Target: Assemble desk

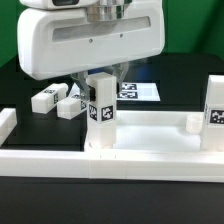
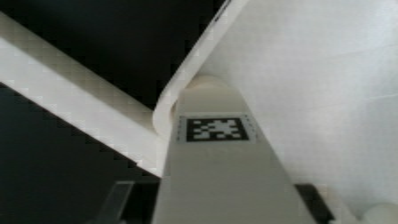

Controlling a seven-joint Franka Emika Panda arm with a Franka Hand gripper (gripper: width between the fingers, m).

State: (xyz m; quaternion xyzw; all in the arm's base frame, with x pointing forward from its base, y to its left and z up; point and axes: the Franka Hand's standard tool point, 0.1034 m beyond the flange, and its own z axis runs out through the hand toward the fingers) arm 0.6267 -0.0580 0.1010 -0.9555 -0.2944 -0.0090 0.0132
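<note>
The desk panel [image 1: 150,135] lies flat at the front, white with a raised rim. One white leg [image 1: 100,108] with a square tag stands upright at its corner on the exterior view's left. My gripper [image 1: 103,72] comes down over this leg's top. In the wrist view the leg [image 2: 221,170] fills the space between my fingers [image 2: 128,200], and its far end meets the panel's corner [image 2: 311,70]. The pads press on it. A second leg [image 1: 214,110] stands at the panel's other end. Two more legs [image 1: 48,99] [image 1: 70,105] lie loose on the black table.
A low white border bar [image 1: 60,165] runs along the front and turns back on the exterior view's left; it also shows in the wrist view [image 2: 71,80]. The marker board [image 1: 138,91] lies behind the panel. A small white piece [image 1: 192,123] sits on the panel's rim.
</note>
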